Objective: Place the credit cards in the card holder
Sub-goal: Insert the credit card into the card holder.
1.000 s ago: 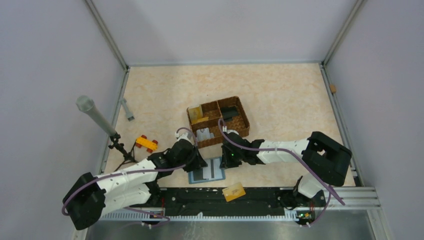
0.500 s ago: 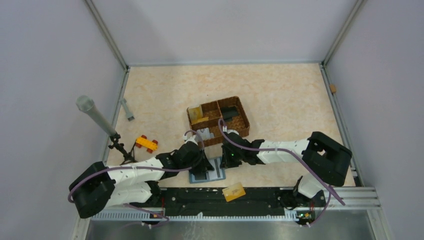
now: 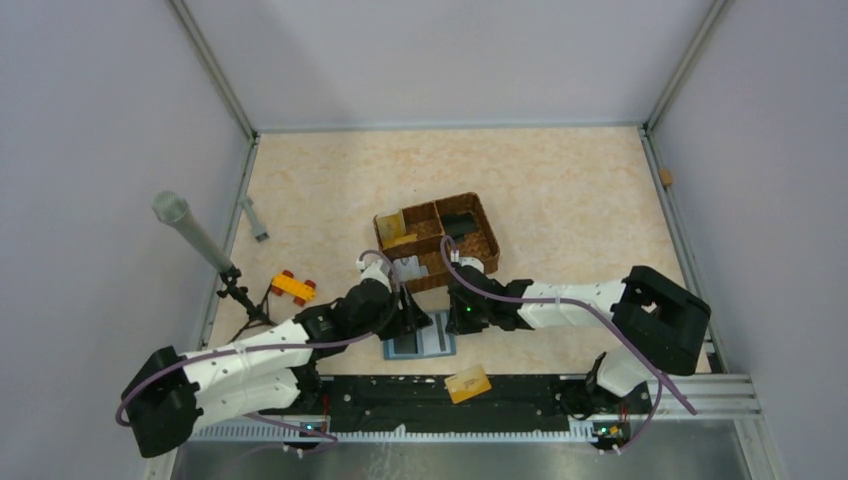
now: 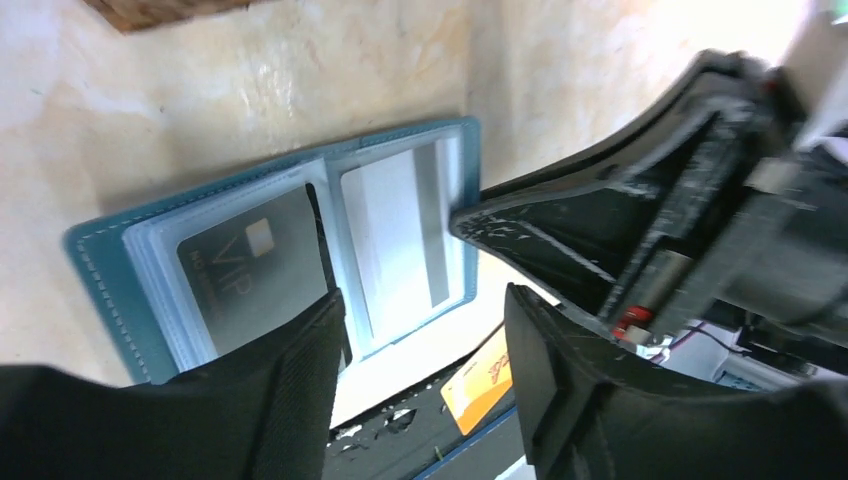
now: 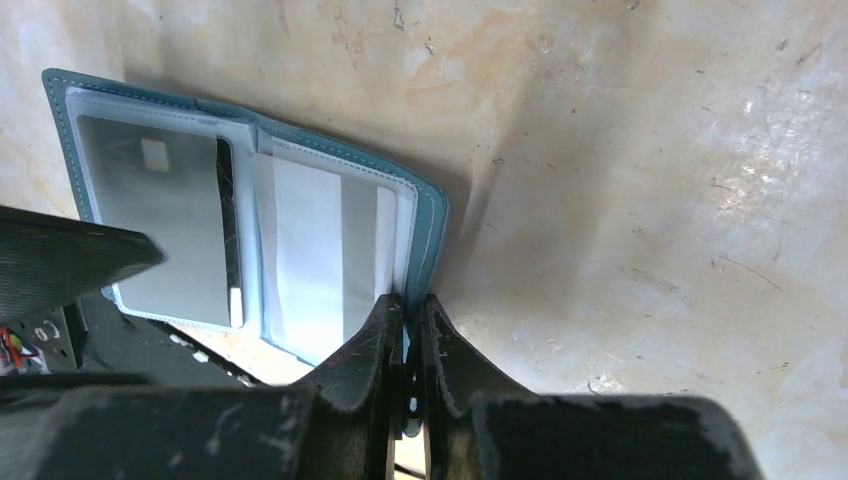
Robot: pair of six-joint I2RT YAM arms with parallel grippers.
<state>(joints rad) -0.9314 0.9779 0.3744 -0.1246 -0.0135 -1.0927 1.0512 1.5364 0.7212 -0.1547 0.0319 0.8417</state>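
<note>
"Top external view: where do things lie, and which step is in hand?" the first speaker asks.

"A small teal folding card holder [image 3: 418, 344] lies open on the beige table [image 3: 560, 190], low and centre in the frame, between the two claws," the second answers. "The right gripper [image 3: 450, 322] meets its right edge, and the left gripper [image 3: 415, 322] hovers over its upper left. Just above, a brown wicker compartment basket [image 3: 437, 240] holds a gold-yellow card [image 3: 394, 228] and white-grey cards [image 3: 410, 268]. One orange card [image 3: 467, 383] lies apart on the black rail [image 3: 400, 395] below. The step looks like pinning the holder open for loading, with the task partway done."

"What do the wrist views add?"

"The right wrist view shows the right claw's fingers pressed together on the holder's lower right edge, at bottom centre of the frame. Overhead cannot show that. The left wrist view shows the left claw spread apart and empty. It also shows two clear sleeves filled: a dark grey card marked VIP [image 4: 255, 270] on the left and a white-grey striped card [image 4: 398, 240] on the right. Only overhead shows the basket's cards."

"And the next move?"

"Probably the left claw must fetch another card by its thin edge. It would then slide it flat into a free sleeve while the right claw steadies the holder. No free sleeve shows here, so a page may need turning."
</note>
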